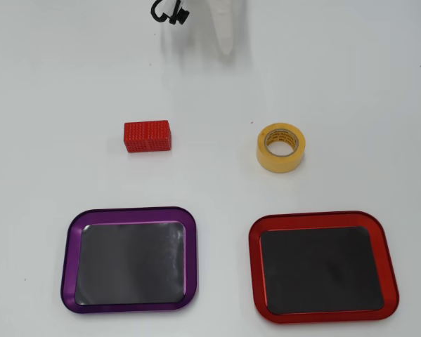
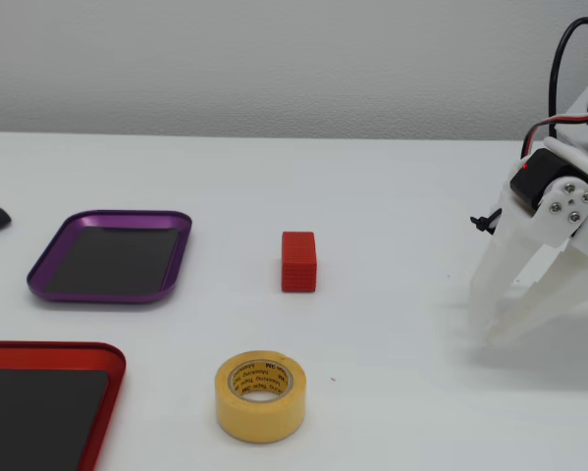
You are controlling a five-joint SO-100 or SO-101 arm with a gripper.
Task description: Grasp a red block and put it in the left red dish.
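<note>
The red block (image 1: 147, 135) lies free on the white tabletop (image 1: 351, 84), well apart from the end effector (image 2: 492, 336) at about 7 o'clock in the overhead view, whose fingers stand slightly spread, holding nothing.

- The red block (image 1: 147, 136) (image 2: 298, 262) is a small bright red rectangular brick with a fine studded texture. It lies flat on the table, untouched. In the overhead view it sits above and well to the left of the red dish, clearly apart from it.
- The red dish (image 1: 322, 223) (image 2: 48, 350) is a shallow rounded-rectangle tray with a shiny metallic red rim and a dark flat inside. It rests level with nothing in it. In the fixed view the picture edge cuts it off at lower left.
</note>
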